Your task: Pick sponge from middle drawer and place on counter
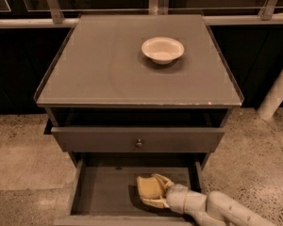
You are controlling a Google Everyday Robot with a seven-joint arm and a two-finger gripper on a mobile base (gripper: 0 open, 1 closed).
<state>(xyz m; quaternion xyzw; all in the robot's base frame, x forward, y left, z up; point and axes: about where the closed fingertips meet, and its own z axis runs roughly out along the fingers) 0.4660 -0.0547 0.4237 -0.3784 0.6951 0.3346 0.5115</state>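
Note:
The sponge (pixel 144 185), a small yellow-tan block, is inside the open middle drawer (pixel 101 192), right of centre and near its front. My gripper (pixel 151 191) reaches in from the lower right on a pale arm (pixel 212 208). Its cream fingers (pixel 161 179) are closed on the sponge from above and below. A shadow lies under the sponge; I cannot tell whether it touches the drawer floor. The counter (pixel 108 65) is the flat grey cabinet top above.
A white bowl (pixel 162 49) stands on the counter, right of centre toward the back. A grey drawer front with a small knob (pixel 138 143) sticks out above the open drawer. A pale post (pixel 278 91) stands at the right. A railing runs behind the cabinet.

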